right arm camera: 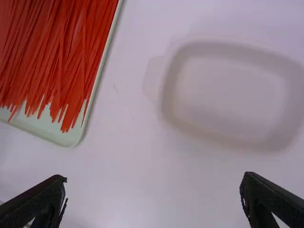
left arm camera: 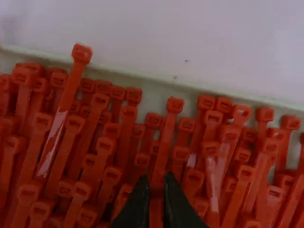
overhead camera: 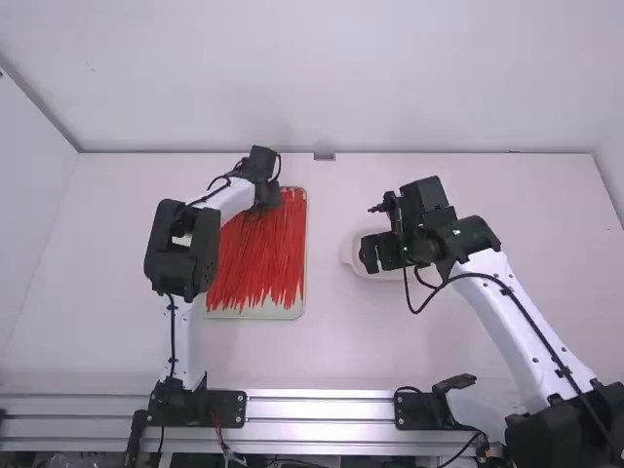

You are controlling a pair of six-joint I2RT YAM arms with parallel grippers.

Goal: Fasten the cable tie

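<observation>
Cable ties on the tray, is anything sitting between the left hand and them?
Nothing visible does. The left hand is down on the pile of red cable ties in the tray, its fingers close around one tie.

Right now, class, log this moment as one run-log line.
left end effector: shut on cable tie in tray pile | right end effector: open, near white dish | fastening: not yet done
</observation>
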